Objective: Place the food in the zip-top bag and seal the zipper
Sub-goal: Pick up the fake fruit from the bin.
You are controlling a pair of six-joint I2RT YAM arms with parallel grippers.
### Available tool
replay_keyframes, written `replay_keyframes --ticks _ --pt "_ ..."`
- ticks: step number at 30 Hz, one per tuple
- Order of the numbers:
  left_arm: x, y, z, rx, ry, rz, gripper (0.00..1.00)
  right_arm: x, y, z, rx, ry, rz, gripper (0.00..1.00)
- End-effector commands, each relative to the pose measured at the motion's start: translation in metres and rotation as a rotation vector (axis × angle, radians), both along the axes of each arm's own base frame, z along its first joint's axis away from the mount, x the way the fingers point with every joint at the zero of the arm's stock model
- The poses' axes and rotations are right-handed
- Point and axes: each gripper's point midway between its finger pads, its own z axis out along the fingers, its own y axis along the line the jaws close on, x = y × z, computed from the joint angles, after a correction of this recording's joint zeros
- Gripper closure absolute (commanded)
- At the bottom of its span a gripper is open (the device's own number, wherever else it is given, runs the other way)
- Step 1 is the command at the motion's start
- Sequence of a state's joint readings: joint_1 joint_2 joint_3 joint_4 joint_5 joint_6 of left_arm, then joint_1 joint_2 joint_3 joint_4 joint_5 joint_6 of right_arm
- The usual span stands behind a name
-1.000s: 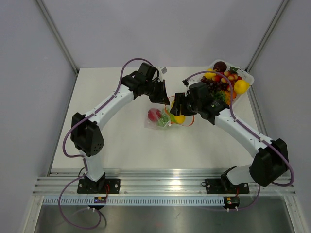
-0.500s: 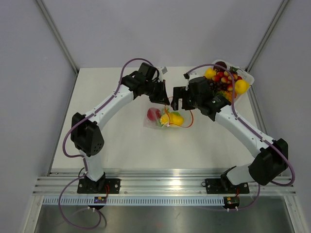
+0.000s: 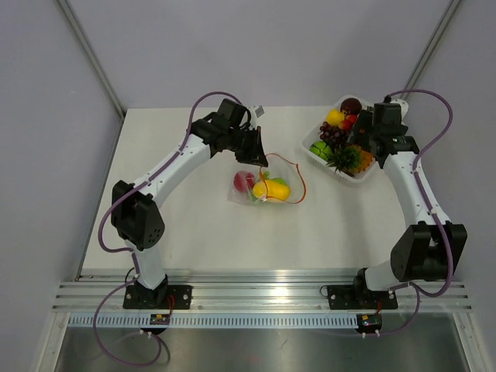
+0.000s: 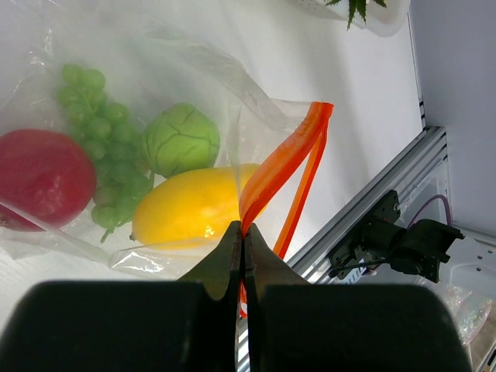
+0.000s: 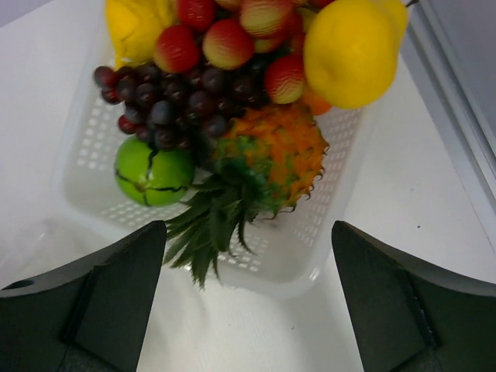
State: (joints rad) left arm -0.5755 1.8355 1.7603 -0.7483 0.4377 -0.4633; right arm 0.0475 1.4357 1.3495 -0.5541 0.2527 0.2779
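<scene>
Left hand (image 4: 242, 232) pressed together, pinching one strip of the orange zipper (image 4: 283, 167) near its end. The two strips gape apart, so the zip-top bag (image 3: 267, 186) is open-mouthed and unsealed, lying mid-tabletop (image 3: 194, 232). Inside the bag: red apple (image 4: 39, 178), green grapes (image 4: 101, 147), a green round fruit (image 4: 180, 141) and a yellow mango-like piece (image 4: 194, 205). Right hand (image 5: 248, 298) is spread wide and empty, hanging over the white tray (image 5: 85, 147) at the far right corner, well apart from the bag. The tray holds a pineapple (image 5: 271, 159), dark grapes (image 5: 170, 105), a green apple (image 5: 153, 170), a lemon (image 5: 353, 50) and strawberries (image 5: 225, 43). Step looks like fetching the next fruit. Next move calls for dropping the open fingers around one loose top piece, closing, then carrying it to the held-open mouth; sealing not yet due. Tabletop plain off-white, metal rail (image 3: 263, 283) along the near edge, blank grey walls (image 3: 256, 54) around.
</scene>
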Motion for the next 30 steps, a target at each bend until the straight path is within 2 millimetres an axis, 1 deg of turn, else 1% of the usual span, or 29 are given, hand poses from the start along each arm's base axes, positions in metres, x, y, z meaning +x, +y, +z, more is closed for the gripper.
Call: replay_keyframes --ticks 1,3,4,5,6,7,8,10,13,14,16,17,19,20,22,23,25,26,28,29,30 --pt "-0.001 0.002 0.035 -0.062 -0.078 -0.019 1.0 0.019 -0.036 0.005 0.019 -0.048 -0.116 0.05" --pt "-0.002 0.002 0.034 -0.062 -0.076 -0.027 1.0 0.03 -0.052 -0.004 0.044 -0.051 -0.145 0.04" --pt "-0.002 0.002 0.033 -0.058 -0.075 -0.025 1.0 0.035 -0.057 -0.003 0.047 -0.062 -0.151 0.04" --pt "-0.002 0.003 0.033 -0.056 -0.083 -0.029 1.0 0.04 -0.061 -0.012 0.045 -0.045 -0.159 0.03" --pt "-0.001 0.004 0.032 -0.052 -0.082 -0.028 1.0 0.042 -0.067 -0.014 0.032 -0.04 -0.166 0.02" --pt "-0.001 0.004 0.033 -0.054 -0.082 -0.029 1.0 0.047 -0.071 -0.01 0.022 -0.051 -0.17 0.02" --pt "-0.002 0.004 0.033 -0.053 -0.082 -0.032 1.0 0.051 -0.074 -0.014 0.013 -0.044 -0.168 0.01" --pt "-0.003 0.005 0.034 -0.054 -0.078 -0.037 1.0 0.056 -0.084 -0.013 -0.025 -0.048 -0.161 0.01" --pt "-0.004 0.006 0.032 -0.048 -0.079 -0.045 1.0 0.067 -0.088 -0.014 -0.059 -0.051 -0.094 0.02" --pt "-0.004 0.006 0.032 -0.045 -0.079 -0.044 1.0 0.074 -0.089 -0.016 -0.066 -0.042 -0.071 0.02" --pt "-0.005 0.006 0.03 -0.042 -0.075 -0.045 1.0 0.078 -0.092 -0.023 -0.097 0.001 -0.043 0.03" --pt "-0.004 0.006 0.028 -0.04 -0.071 -0.047 1.0 0.084 -0.093 -0.028 -0.104 0.017 -0.033 0.03" --pt "-0.004 0.006 0.027 -0.04 -0.069 -0.045 1.0 0.09 -0.095 -0.03 -0.121 0.026 -0.016 0.03" --pt "-0.003 0.006 0.026 -0.037 -0.068 -0.045 1.0 0.093 -0.095 -0.037 -0.119 0.04 -0.007 0.03" --pt "-0.002 0.006 0.025 -0.036 -0.069 -0.044 1.0 0.098 -0.095 -0.037 -0.126 0.037 0.008 0.04" --pt "-0.002 0.007 0.025 -0.035 -0.065 -0.043 1.0 0.101 -0.095 -0.044 -0.128 0.054 0.02 0.04" --pt "-0.001 0.006 0.023 -0.031 -0.059 -0.043 1.0 0.104 -0.1 -0.044 -0.157 0.063 0.012 0.05" --pt "-0.001 0.006 0.023 -0.027 -0.059 -0.045 1.0 0.106 -0.102 -0.051 -0.162 0.08 0.011 0.05" --pt "0.001 0.006 0.023 -0.02 -0.058 -0.042 1.0 0.108 -0.108 -0.051 -0.201 0.093 0.013 0.05" --pt "0.002 0.006 0.021 -0.016 -0.055 -0.04 1.0 0.109 -0.109 -0.058 -0.207 0.11 0.014 0.05" --pt "0.004 0.006 0.021 -0.014 -0.058 -0.038 1.0 0.11 -0.111 -0.059 -0.214 0.115 0.012 0.04"
